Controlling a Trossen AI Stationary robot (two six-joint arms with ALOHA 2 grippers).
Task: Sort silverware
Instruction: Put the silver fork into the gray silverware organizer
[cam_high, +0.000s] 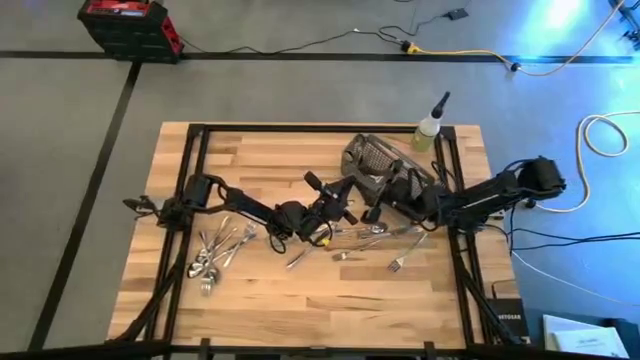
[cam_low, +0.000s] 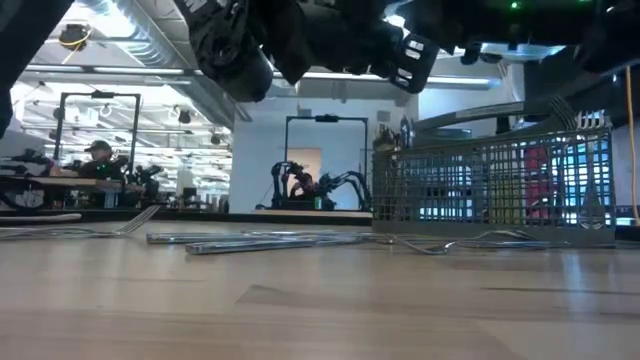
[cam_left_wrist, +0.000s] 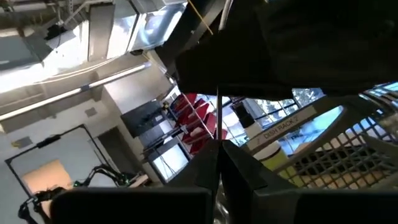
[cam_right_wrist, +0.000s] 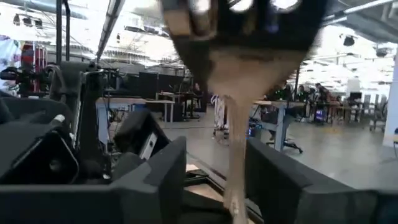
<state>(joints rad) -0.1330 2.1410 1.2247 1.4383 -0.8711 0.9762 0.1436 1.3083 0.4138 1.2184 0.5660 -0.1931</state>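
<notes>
While both arms meet mid-table beside the mesh basket (cam_high: 375, 160), sorting looks barely begun. Silverware (cam_high: 215, 250) still heaped at table's left, more strewn centre-right (cam_high: 385, 240). Left gripper (cam_left_wrist: 219, 163) pinched on a thin metal piece, near basket. Right gripper (cam_right_wrist: 235, 180) open around a blurred slim utensil. Most pieces left.

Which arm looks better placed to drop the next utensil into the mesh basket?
Probably the right. Its gripper sits right beside the basket and appears open around a utensil. The left gripper is close too, with a thin handle between its fingers, slightly farther off.
</notes>
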